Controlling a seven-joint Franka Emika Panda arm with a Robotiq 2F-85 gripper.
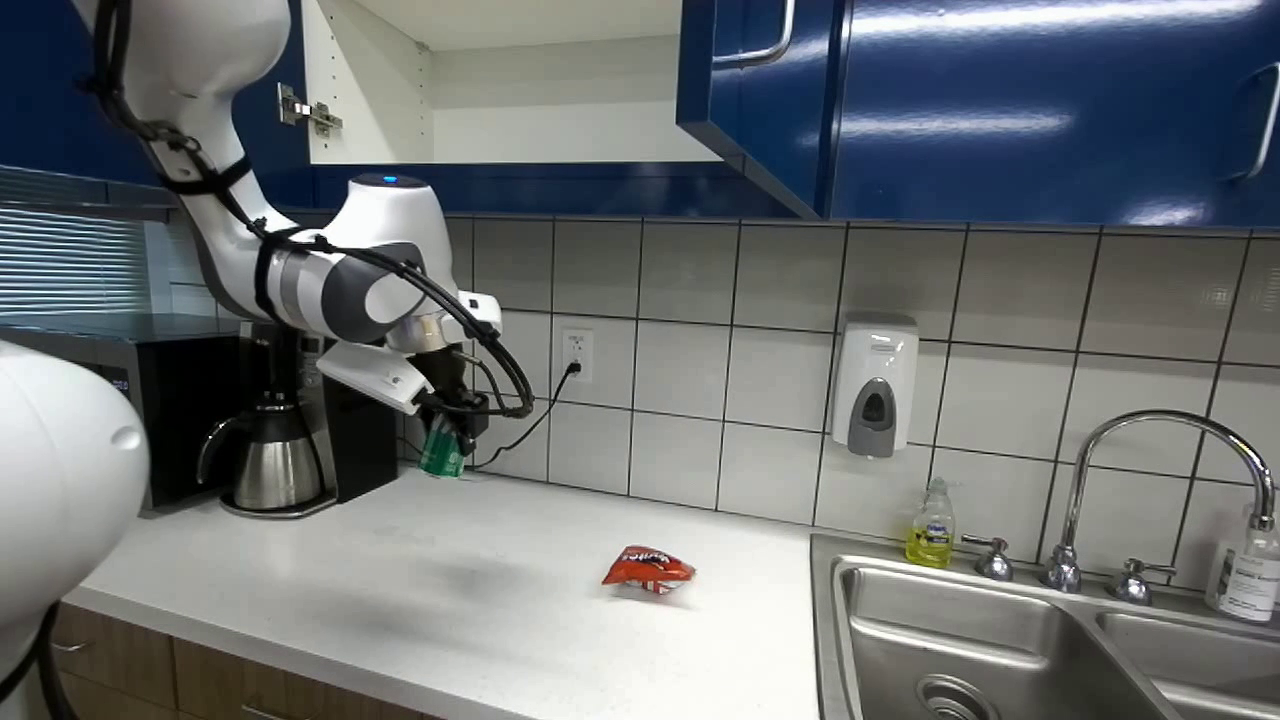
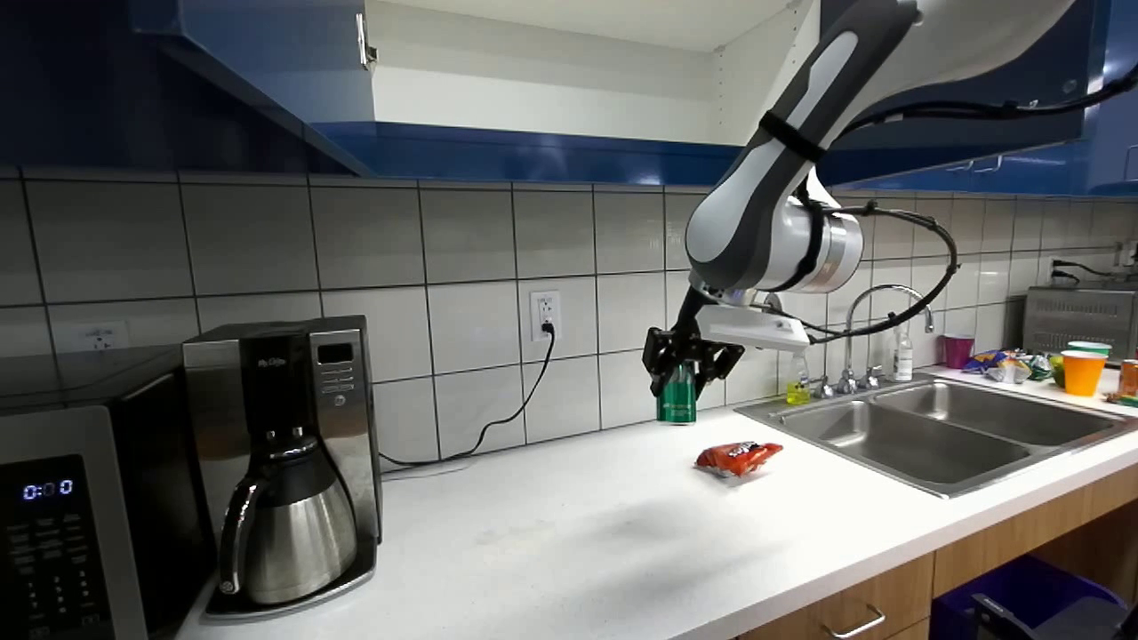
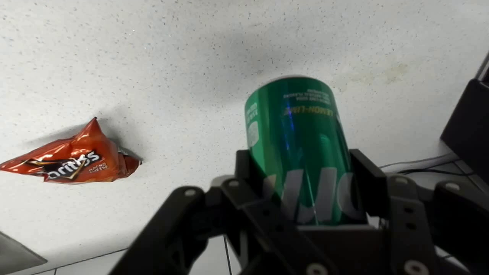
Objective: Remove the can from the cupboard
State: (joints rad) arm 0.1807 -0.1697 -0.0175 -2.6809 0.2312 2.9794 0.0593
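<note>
The green can (image 1: 442, 453) is held in the air above the white counter and below the cupboard; it also shows in an exterior view (image 2: 677, 404). In the wrist view the can (image 3: 298, 122) stands out from between the black fingers, one pad against each side. My gripper (image 1: 455, 432) is shut on the can; it also shows in the wrist view (image 3: 301, 168). The cupboard (image 1: 560, 100) has blue doors standing open and a white interior, seen also in an exterior view (image 2: 542, 80). No object shows in the visible part of its interior.
A red chip packet (image 1: 648, 570) lies on the counter (image 1: 480, 620). A coffee maker with a steel pot (image 2: 298, 524) stands beside a microwave (image 2: 53, 533). A steel sink (image 1: 950, 620), faucet and soap bottle (image 1: 932, 530) are on the packet's far side. A black cord (image 2: 498, 422) hangs from the wall outlet.
</note>
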